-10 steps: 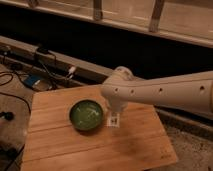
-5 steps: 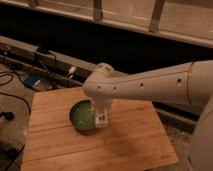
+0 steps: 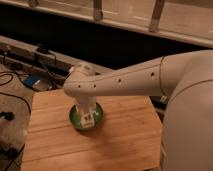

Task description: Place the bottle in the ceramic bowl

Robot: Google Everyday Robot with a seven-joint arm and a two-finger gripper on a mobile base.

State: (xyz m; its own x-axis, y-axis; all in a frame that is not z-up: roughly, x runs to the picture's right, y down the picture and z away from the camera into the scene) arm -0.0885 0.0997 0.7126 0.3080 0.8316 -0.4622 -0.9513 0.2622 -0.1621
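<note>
The gripper point(image 3: 87, 116) hangs right over the ceramic bowl point(image 3: 100, 114), clamped on what looks like the bottle point(image 3: 88, 121). I'd say the release step comes next: open the fingers.

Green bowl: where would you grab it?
Probably by the rim of the ceramic bowl, pinched from above: it is round, shallow, flat on the wooden board. Come at its edge on the picture's left; the gripper, shut on the bottle, hangs over its middle.
</note>
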